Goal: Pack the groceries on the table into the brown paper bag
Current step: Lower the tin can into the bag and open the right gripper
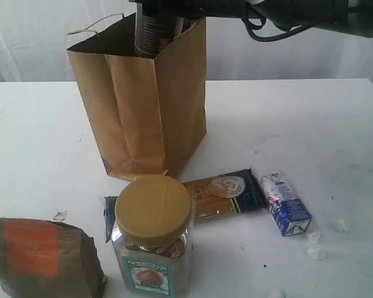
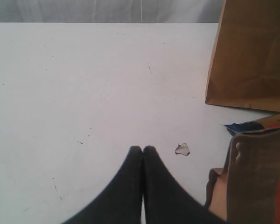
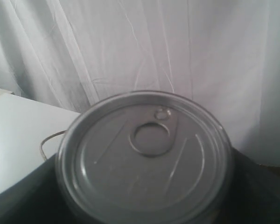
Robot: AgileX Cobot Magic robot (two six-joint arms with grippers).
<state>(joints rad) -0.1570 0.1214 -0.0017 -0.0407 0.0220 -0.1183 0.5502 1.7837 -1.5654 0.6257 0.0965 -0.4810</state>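
The brown paper bag (image 1: 146, 105) stands upright at the back of the table (image 1: 298, 124). My right gripper (image 1: 165, 12) is shut on the dark can (image 1: 153, 34), which hangs partly inside the bag's open mouth; the can's ring-pull lid (image 3: 147, 154) fills the right wrist view. In front lie the clear jar with tan lid (image 1: 154, 236), the spaghetti packet (image 1: 221, 194), the small blue-white carton (image 1: 286, 203) and the brown pouch (image 1: 40, 257). My left gripper (image 2: 142, 150) is shut and empty above bare tabletop, left of the pouch (image 2: 259, 179). The yellow bottle is out of view.
Small white crumbs (image 1: 317, 245) lie near the carton, and one scrap (image 2: 182, 149) sits behind the pouch. A white curtain (image 3: 177, 56) hangs behind the table. The bag's paper handle (image 1: 96, 25) sticks up at its far rim.
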